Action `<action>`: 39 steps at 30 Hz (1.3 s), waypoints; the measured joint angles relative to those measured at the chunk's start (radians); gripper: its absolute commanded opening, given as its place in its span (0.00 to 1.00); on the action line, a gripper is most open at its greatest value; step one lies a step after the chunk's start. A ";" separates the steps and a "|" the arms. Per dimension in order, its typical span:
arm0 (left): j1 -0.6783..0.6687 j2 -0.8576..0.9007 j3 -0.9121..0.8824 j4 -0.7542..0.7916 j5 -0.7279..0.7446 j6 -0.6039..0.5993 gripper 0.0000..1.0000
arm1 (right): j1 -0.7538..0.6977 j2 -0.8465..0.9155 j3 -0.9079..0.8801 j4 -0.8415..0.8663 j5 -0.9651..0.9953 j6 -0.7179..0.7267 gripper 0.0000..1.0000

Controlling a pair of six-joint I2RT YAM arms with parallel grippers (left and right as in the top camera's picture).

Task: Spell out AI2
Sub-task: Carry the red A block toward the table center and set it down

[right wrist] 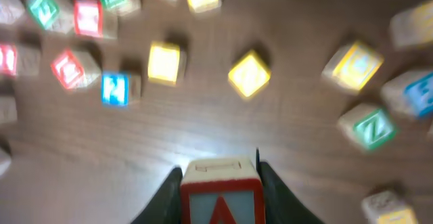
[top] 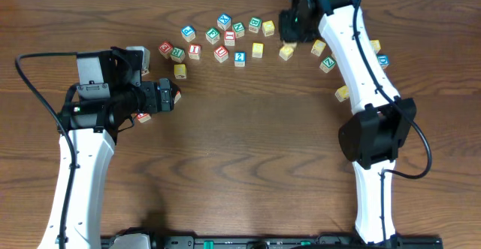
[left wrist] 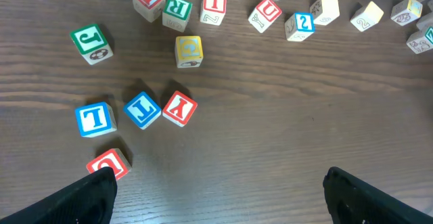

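A block (right wrist: 221, 204), red-edged, red letter | clamped in right claw (right wrist: 220, 175), lower centre | left claw (left wrist: 223, 187) spread wide

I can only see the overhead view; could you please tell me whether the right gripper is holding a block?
Observer: Yes, in its wrist view the right gripper is shut on a red-bordered wooden cube showing what looks like a red letter A.
Operator: Thank you. And the other arm?
Observer: Its wrist view shows the left gripper open, with only bare wooden table between its fingers.
Operator: Does that view show the other characters we need?
Observer: Yes, a wooden cube with a red I and a wooden cube with a blue 2 lie apart near the top edge.
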 measured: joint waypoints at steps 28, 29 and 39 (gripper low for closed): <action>0.000 0.000 0.000 0.008 -0.082 -0.039 0.96 | 0.268 0.023 -0.327 0.124 0.010 0.113 0.18; 0.000 0.000 0.000 0.008 -0.083 -0.039 0.96 | 0.277 0.023 -0.329 0.136 0.026 0.126 0.18; 0.000 0.000 0.000 0.008 -0.083 -0.046 0.96 | 0.328 0.024 -0.458 0.281 0.117 0.280 0.15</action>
